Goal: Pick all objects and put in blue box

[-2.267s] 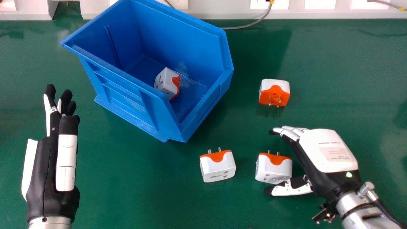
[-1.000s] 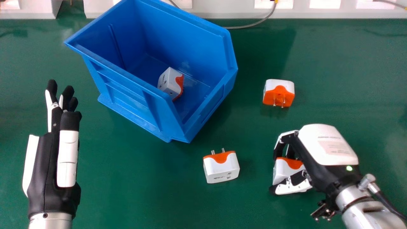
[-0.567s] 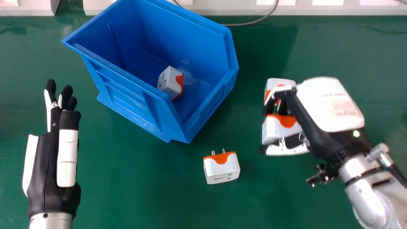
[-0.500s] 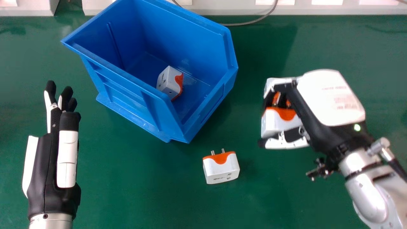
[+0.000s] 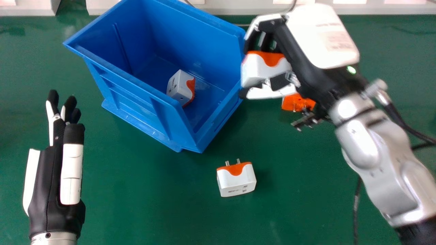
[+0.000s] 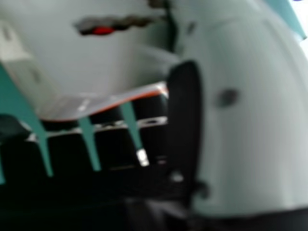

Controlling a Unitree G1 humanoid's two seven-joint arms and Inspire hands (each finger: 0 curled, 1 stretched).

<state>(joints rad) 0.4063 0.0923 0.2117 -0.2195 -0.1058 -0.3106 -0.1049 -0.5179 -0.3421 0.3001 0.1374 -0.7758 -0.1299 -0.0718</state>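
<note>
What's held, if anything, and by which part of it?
An adapter, in the right hand: thumb on its white body, fingers curled at its orange end.

No text can be read in a sure way. In the head view, to the right of the blue box (image 5: 136, 97), the white back of the right robot hand (image 5: 316, 35) carries a pale label (image 5: 339, 41) with small print and a short printed line (image 5: 328, 24) near it, both too blurred for reading.

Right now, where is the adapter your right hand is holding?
In the head view, the held adapter sits in the right hand, at the right side of the blue box.
</note>
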